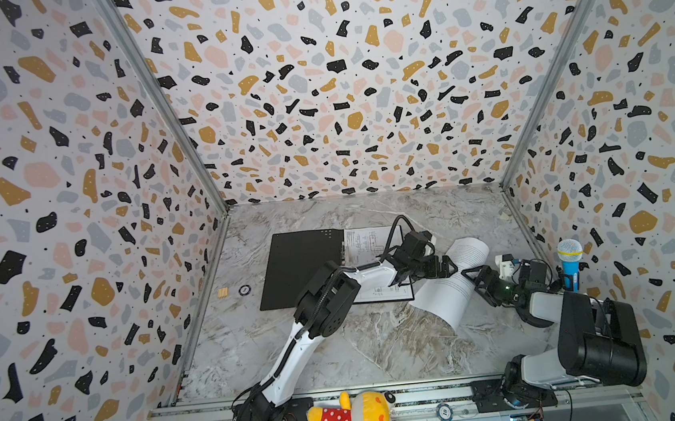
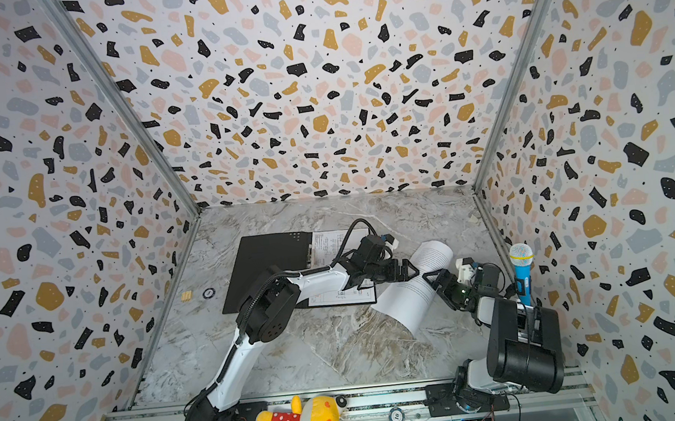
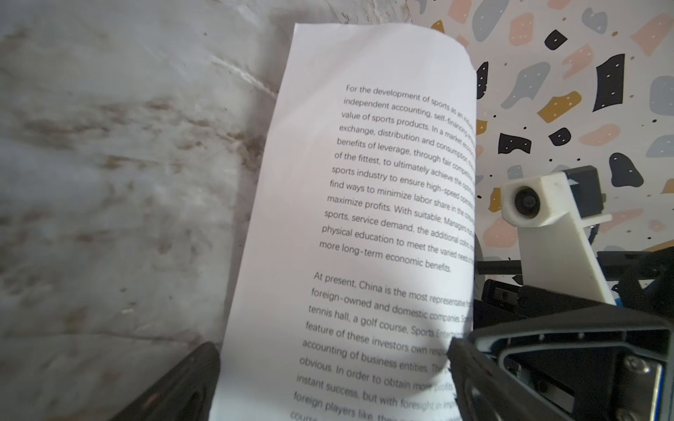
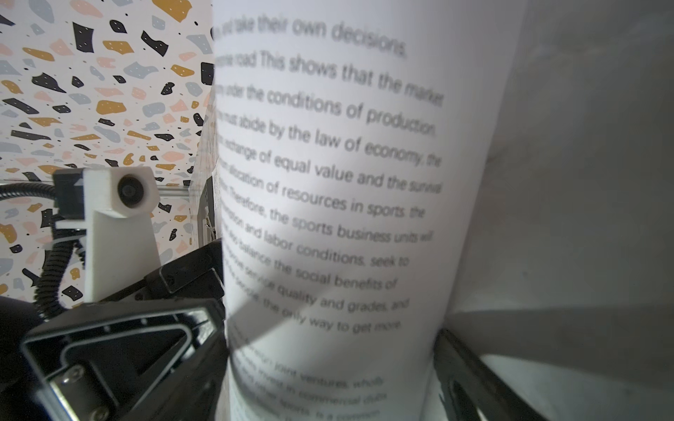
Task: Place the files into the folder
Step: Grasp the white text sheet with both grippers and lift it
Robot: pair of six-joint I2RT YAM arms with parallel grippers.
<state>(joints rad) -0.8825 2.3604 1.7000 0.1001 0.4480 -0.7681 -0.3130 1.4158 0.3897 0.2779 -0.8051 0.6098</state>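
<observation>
Marble tabletop (image 1: 339, 344): text sheet (image 3: 364, 182) reads "sports industry".

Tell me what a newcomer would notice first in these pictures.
The text sheet stands out, curled up from the table right of centre, between the left claw and right claw. Beside it lies the open black folder with the drawing sheet on its right half. A yellow plush toy lies on the front rail.
</observation>
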